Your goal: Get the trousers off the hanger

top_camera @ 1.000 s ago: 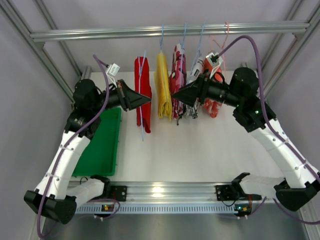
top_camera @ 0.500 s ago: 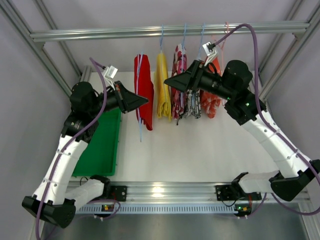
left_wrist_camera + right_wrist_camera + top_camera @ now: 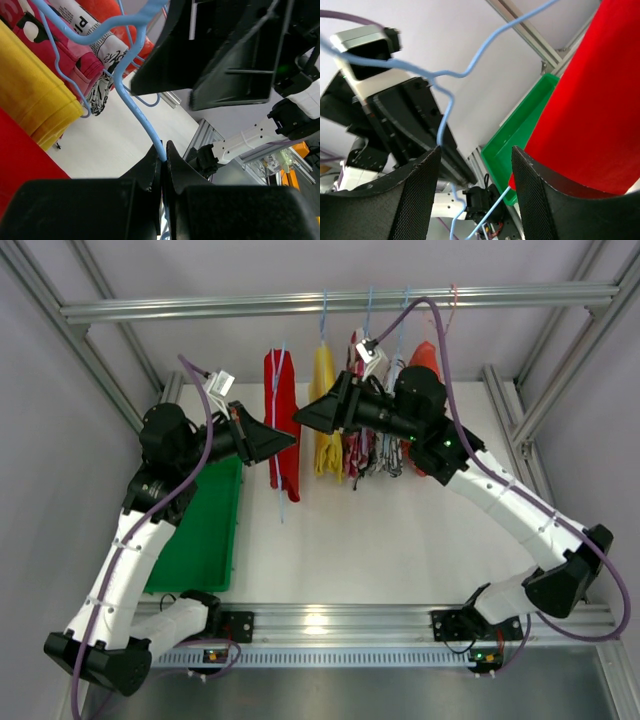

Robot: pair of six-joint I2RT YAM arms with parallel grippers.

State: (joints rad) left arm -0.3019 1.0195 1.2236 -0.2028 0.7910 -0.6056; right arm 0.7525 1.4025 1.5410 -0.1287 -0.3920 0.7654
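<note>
White table (image 3: 400, 540), grey walls (image 3: 45, 490) | left jaws pinch blue hanger (image 3: 141, 120) | right jaws wide by red trousers (image 3: 585, 100)

We were in a robot lab, we think: a metal frame (image 3: 330, 305) stood round a white table (image 3: 400, 540), with robot arms (image 3: 125, 560) bolted on.

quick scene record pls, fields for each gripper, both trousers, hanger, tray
left gripper: shut on the blue hanger wire
right gripper: open, holding nothing, close beside the red trousers
red trousers: draped on the blue hanger, not yet removed
yellow trousers: hanging just right of the red pair
green tray: on the table by the left arm
</note>
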